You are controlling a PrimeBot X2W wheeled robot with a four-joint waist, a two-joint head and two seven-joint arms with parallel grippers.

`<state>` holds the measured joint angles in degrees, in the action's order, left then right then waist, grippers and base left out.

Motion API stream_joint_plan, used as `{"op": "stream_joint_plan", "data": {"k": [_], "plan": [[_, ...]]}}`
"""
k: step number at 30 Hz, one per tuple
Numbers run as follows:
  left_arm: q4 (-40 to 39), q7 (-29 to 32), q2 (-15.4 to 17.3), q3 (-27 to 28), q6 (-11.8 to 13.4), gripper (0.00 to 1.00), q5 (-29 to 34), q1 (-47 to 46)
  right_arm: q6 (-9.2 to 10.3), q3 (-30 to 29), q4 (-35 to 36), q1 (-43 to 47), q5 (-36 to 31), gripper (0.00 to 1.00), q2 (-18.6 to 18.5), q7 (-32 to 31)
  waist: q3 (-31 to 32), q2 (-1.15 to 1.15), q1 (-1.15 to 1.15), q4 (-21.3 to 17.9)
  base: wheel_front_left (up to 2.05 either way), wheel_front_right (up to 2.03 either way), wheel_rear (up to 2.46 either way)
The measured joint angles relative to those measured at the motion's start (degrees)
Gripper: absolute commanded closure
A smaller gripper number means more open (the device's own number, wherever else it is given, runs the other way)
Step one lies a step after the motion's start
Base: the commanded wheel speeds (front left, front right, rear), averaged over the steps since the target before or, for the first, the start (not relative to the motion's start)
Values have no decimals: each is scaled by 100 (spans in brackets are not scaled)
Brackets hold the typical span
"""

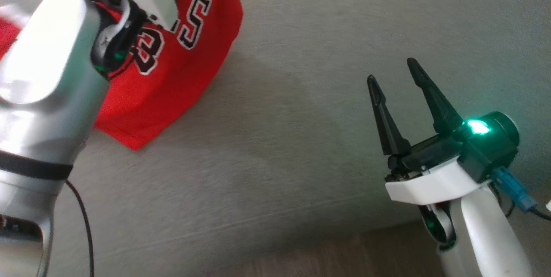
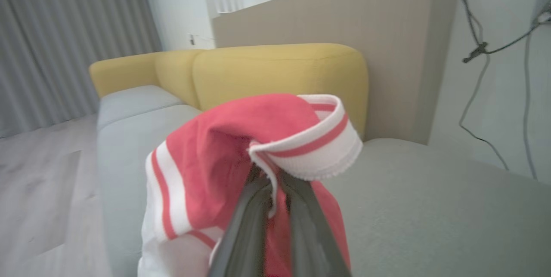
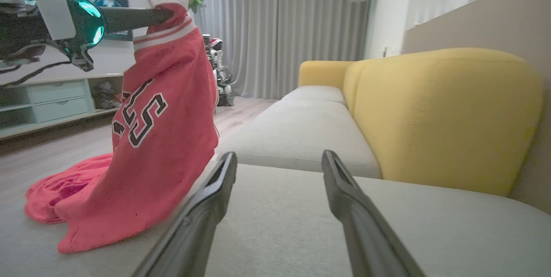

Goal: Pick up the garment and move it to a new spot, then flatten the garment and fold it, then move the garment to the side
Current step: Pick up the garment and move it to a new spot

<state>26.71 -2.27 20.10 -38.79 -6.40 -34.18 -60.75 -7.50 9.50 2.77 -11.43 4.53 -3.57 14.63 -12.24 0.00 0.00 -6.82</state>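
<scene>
Garment (image 1: 172,77): red jersey with black-and-white lettering; white-and-red ribbed band lifted, body hanging below it, lower hem pooled on the grey sofa seat (image 1: 327,36).

Left end effector (image 2: 275,184): clamped tight on the ribbed band, cloth draped over both fingers; raised above the seat.

Right end effector (image 1: 391,70): spread as wide as it goes, nothing between the fingers; raised over bare seat, well apart from the cloth.

Bearing of garment: to the robot's left of the free end effector; ahead and leftward in the right wrist view.

Long axis: near upright, running from the pinched band down to the trailing hem.

Nearer arm: left, already gripping; right idle and unladen.

Backrest (image 3: 430,109): yellow, bounding the seat on the far side.

Step in hand (judged): lift and carry to a new spot; flattening and folding not yet begun.

Deciding relation (judged): bare seat lies rightward of the hanging cloth, toward the free end effector; a carry that way likely to bring the loose edge within its reach for a second grip.
</scene>
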Motion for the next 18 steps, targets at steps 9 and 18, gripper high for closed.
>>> {"op": "stream_joint_plan", "data": {"k": [9, 18], "plan": [[-133, -45, -358, -300, 27, 100, 75, -171, 1, -10, 243, -197, 432, 0, 8, 1, -304, 0, 0, -1334, 0, 0, 0], [397, 31, -519, -641, -23, 100, 168, -476, 0, 63, 364, -334, 778, 0, 18, 0, -917, 0, 0, -1942, 0, 0, 0]]}}
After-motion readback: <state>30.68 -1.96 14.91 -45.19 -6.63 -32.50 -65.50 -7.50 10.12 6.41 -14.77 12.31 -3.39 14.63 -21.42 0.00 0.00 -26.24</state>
